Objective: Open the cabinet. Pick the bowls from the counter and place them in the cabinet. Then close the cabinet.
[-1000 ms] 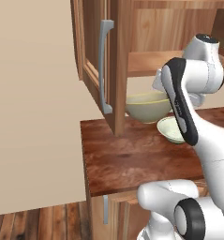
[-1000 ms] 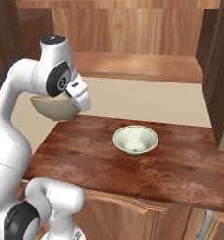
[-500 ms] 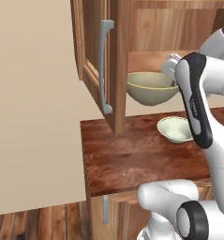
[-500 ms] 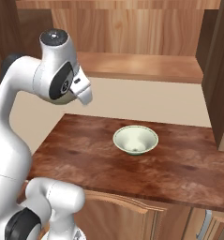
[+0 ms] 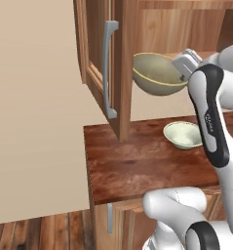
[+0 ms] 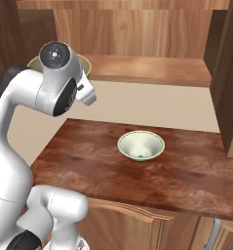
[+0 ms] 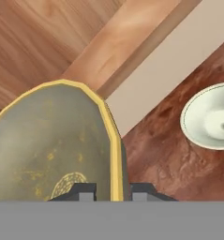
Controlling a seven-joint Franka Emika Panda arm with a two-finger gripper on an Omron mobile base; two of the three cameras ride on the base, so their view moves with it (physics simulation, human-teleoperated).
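Olive-tan bowl (image 5: pixel 158 74) pinched by its rim in the gripper (image 7: pixel 112 190), raised at the open cabinet (image 5: pixel 117 63) shelf's front edge. Pale bowl (image 6: pixel 141 145) mid-counter (image 6: pixel 196 177), toward the back edge.

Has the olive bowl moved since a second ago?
Yes. The olive bowl, pinched at its rim by the gripper, has risen from counter height to the cabinet shelf level.

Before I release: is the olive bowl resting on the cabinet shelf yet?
No. In the left base view the olive bowl hangs at shelf height, gripper pinching its rim.
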